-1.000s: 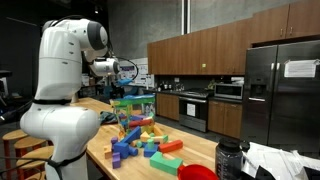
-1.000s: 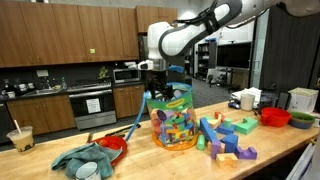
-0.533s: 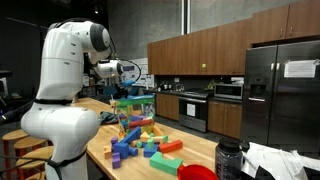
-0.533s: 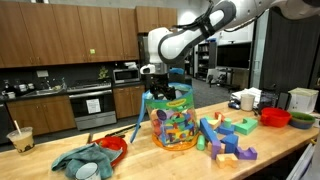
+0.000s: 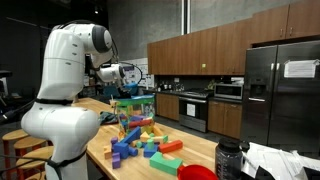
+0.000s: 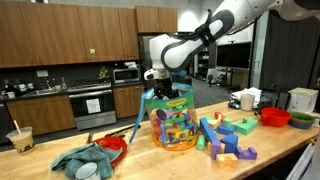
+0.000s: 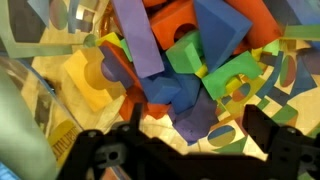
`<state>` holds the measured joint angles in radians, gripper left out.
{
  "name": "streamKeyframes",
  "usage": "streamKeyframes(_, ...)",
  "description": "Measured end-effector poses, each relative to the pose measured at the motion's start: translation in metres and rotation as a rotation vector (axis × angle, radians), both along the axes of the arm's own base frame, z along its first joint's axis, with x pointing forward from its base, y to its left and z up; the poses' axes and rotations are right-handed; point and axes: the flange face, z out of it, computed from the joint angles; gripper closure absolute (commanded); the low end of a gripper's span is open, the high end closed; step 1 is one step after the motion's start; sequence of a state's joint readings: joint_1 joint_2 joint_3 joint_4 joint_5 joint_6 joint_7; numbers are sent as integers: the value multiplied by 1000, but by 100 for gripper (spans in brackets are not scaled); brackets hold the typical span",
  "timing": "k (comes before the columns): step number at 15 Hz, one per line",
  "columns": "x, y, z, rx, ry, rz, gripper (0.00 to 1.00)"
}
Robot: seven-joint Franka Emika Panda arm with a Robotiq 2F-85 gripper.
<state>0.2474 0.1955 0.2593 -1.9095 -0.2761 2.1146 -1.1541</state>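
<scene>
The gripper (image 6: 162, 90) hangs over a clear bag (image 6: 176, 122) of foam blocks (image 7: 195, 50)
Its jaws stand wide apart, holding nothing; the bag's printed lettering is too blurred to read.

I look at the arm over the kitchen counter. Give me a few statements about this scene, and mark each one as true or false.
1. The gripper hangs above the clear container. True.
2. The fingers are shut on a blue block. False: they stand open and hold nothing.
3. On the wooden counter, loose foam blocks lie beside the container. True.
4. The container is empty. False: it is full of coloured foam blocks.
</scene>
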Motion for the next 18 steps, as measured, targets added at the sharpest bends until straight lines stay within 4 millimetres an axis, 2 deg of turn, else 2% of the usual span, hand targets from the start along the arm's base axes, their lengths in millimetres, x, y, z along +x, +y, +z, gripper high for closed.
streamKeyframes(5, -7, 7, -34, 8, -1, 4, 0)
streamKeyframes(12, -8, 9, -40, 11, 4, 2, 0)
streamKeyframes(18, -1, 21, -57, 10, 30, 15, 0)
